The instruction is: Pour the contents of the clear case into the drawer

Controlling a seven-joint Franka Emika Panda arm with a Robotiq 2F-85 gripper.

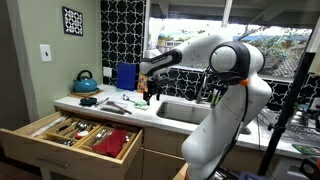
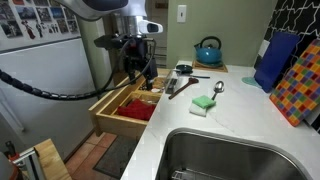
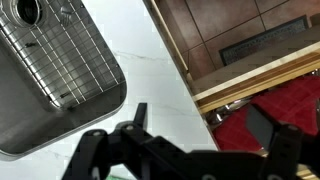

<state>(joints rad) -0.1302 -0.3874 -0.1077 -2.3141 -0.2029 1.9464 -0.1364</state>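
The wooden drawer [image 1: 60, 140] stands pulled open below the counter. It has a red liner and several utensils in its compartments, and also shows in the other exterior view [image 2: 112, 112] and the wrist view [image 3: 285, 95]. My gripper [image 2: 146, 72] hangs over the counter edge just above the drawer's inner end, as seen in both exterior views [image 1: 148, 88]. In the wrist view its fingers [image 3: 205, 120] are spread wide with nothing between them. I cannot make out a clear case with certainty. A dark and silvery item [image 2: 178, 86] lies on the counter beside the gripper.
A spoon [image 2: 217, 88] and a green sponge [image 2: 203, 103] lie on the white counter. A teal kettle [image 2: 208, 50] stands at the back, with a blue board [image 2: 275, 60] and a checkered board [image 2: 300, 85] against the wall. The sink [image 2: 230, 155] has a wire rack [image 3: 55, 70].
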